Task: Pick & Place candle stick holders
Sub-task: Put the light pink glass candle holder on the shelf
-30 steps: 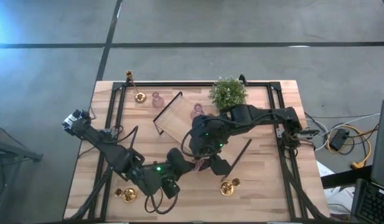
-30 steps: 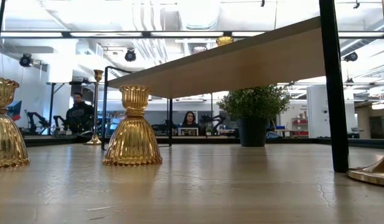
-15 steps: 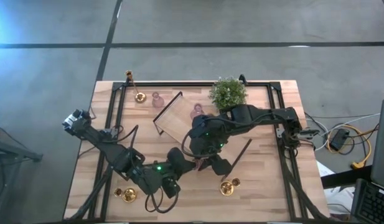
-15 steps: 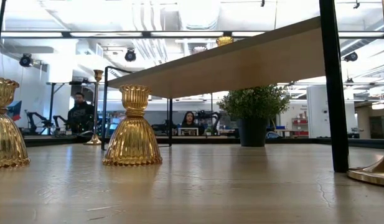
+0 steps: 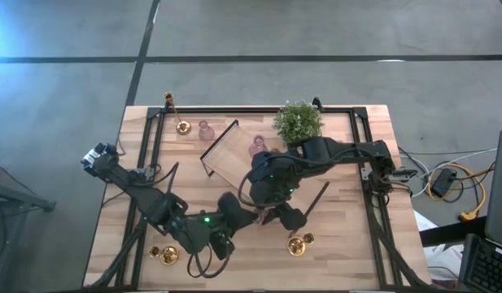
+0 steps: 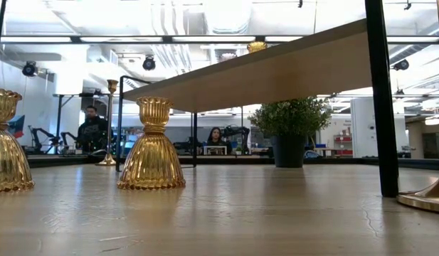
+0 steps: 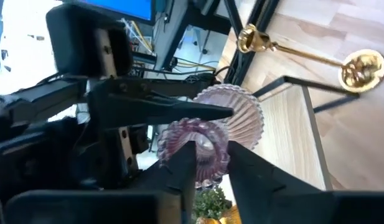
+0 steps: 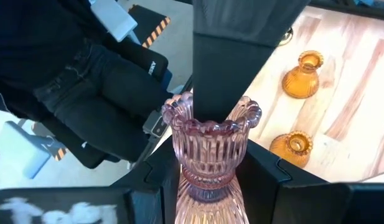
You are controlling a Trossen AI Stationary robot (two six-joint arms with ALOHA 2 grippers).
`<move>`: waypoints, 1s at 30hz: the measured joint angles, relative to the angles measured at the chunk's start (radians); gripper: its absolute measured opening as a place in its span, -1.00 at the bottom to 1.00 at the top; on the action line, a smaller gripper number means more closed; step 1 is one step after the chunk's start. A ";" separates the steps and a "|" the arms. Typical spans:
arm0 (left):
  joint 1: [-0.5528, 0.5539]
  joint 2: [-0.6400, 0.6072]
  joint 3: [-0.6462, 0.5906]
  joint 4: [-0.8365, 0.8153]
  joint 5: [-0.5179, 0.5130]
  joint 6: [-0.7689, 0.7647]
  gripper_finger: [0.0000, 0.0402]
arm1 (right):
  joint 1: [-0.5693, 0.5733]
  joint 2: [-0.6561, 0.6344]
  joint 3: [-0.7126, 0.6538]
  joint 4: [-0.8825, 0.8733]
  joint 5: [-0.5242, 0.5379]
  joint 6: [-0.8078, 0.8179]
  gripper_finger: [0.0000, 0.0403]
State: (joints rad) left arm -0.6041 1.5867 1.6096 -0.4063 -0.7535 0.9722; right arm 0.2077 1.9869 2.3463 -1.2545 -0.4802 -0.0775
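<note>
Both wrist views show a ribbed pink holder with a scalloped rim; the high view hides it beneath the arms at mid-tabletop. The right hand grips its neck. The left hand is opening its fingers at the cup end of the same holder. The low view shows two fluted amber bells beside the tray. The tray's contents cannot be told; a pink holder sits at its edge.

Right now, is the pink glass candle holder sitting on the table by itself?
No: in the right wrist view, the pink candle holder is clamped between the right gripper fingers, and the left gripper is opening to release it.
</note>
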 joint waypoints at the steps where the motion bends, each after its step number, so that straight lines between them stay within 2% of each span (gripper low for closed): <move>1: 0.000 0.000 0.000 0.004 -0.003 -0.019 -0.45 | 0.000 -0.004 0.000 -0.001 0.001 -0.004 -0.42; 5: 0.001 -0.004 0.000 0.006 -0.042 -0.098 -0.29 | -0.003 -0.020 -0.001 -0.008 0.025 -0.005 -0.42; 9: -0.006 -0.011 0.000 -0.017 -0.131 -0.163 -0.19 | -0.004 -0.047 -0.001 -0.057 0.116 -0.006 -0.42; 12: -0.010 -0.037 -0.003 -0.037 -0.121 -0.258 -0.17 | -0.004 -0.065 -0.001 -0.067 0.153 -0.010 -0.42; 18: -0.014 -0.127 -0.044 -0.047 -0.037 -0.417 -0.19 | -0.004 -0.115 -0.001 -0.069 0.209 -0.017 -0.42; 24: -0.013 -0.225 -0.203 0.038 -0.034 -0.491 -0.19 | -0.005 -0.166 -0.043 -0.060 0.314 -0.020 -0.42; 27: -0.015 -0.273 -0.311 0.108 -0.055 -0.506 -0.19 | -0.015 -0.217 -0.128 -0.022 0.323 0.002 -0.42; 30: -0.016 -0.326 -0.425 0.201 -0.084 -0.512 -0.19 | -0.030 -0.291 -0.270 0.056 0.325 0.026 -0.42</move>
State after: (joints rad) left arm -0.6201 1.2604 1.1846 -0.2054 -0.8372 0.4598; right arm 0.1776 1.6959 2.0765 -1.1982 -0.1549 -0.0519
